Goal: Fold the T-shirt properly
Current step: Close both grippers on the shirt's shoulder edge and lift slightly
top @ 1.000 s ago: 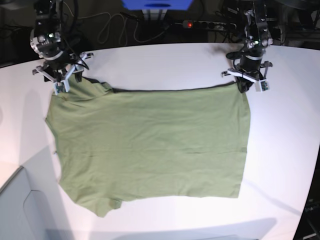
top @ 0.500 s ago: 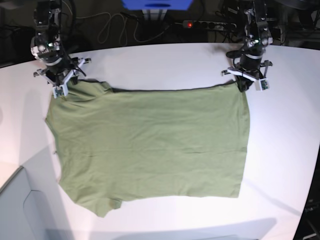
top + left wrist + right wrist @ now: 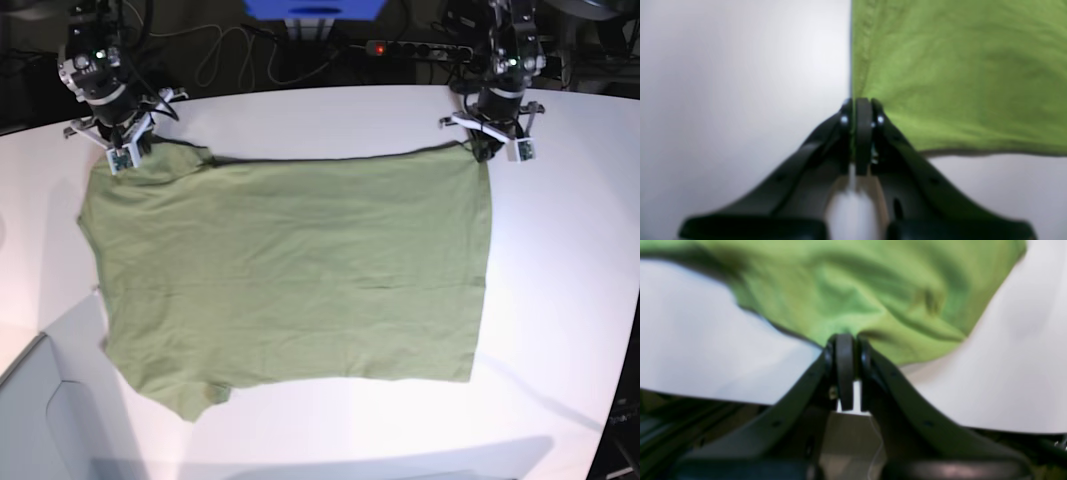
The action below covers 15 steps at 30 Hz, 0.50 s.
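The olive-green T-shirt [image 3: 290, 270] lies spread flat on the white table [image 3: 560, 300], sleeves toward the left of the base view. My left gripper [image 3: 484, 150] is shut on the shirt's far right corner [image 3: 870, 90]; in the left wrist view its black fingers [image 3: 863, 113] pinch the cloth edge. Over at the far left, my right gripper [image 3: 128, 155] is shut on the corner by the upper sleeve, and the right wrist view shows bunched green fabric [image 3: 853, 310] running into its closed fingers [image 3: 844, 350].
A power strip [image 3: 420, 48] with a red light and loose cables [image 3: 225, 55] lie behind the table's far edge. A grey surface [image 3: 40, 420] sits at the near left corner. The table's curved far edge runs close behind both grippers.
My right gripper closed on the shirt's far left corner. Both grippers then moved toward the table's far edge, dragging the whole shirt that way.
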### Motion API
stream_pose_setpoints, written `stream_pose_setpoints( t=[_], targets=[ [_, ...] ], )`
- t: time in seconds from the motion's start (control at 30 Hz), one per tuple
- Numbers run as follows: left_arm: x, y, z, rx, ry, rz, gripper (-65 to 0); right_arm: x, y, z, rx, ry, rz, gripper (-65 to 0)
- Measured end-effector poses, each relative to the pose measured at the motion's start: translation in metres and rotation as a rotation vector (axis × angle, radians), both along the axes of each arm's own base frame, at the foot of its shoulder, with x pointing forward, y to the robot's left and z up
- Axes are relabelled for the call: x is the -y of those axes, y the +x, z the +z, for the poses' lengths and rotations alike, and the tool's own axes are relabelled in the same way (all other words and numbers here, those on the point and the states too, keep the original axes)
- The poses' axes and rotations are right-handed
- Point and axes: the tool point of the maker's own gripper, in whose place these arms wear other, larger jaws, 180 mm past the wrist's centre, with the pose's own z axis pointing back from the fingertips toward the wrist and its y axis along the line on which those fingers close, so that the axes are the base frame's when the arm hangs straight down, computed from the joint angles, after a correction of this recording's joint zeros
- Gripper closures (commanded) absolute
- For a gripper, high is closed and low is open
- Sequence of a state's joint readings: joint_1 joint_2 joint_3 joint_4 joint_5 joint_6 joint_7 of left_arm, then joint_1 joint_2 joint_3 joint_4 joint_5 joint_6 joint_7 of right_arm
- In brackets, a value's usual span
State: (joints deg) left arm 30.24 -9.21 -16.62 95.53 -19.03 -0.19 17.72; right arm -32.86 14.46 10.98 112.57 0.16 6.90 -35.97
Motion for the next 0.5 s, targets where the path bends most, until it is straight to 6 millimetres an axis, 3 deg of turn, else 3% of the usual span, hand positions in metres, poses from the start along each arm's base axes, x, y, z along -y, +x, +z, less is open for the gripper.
stream_pose_setpoints(
  t=[0.23, 0.4, 0.5],
  targets=[
    [0.000, -0.028, 0.010, -0.039, 0.014, -0.005, 0.0, -0.007, -0.018, 0.010, -0.013, -0.004, 0.023, -0.2],
    [-0.013, -0.027, 0.027, -0.001, 0.048, 0.019, 0.0, 0.003, -0.037, 0.008, -0.049, -0.109, 0.047, -0.2],
    [-0.015, -0.031, 0.026, -0.016, 0.057, 0.015, 0.0, -0.001, -0.040, 0.007, -0.030, -0.143, 0.051, -0.2]
  ],
)
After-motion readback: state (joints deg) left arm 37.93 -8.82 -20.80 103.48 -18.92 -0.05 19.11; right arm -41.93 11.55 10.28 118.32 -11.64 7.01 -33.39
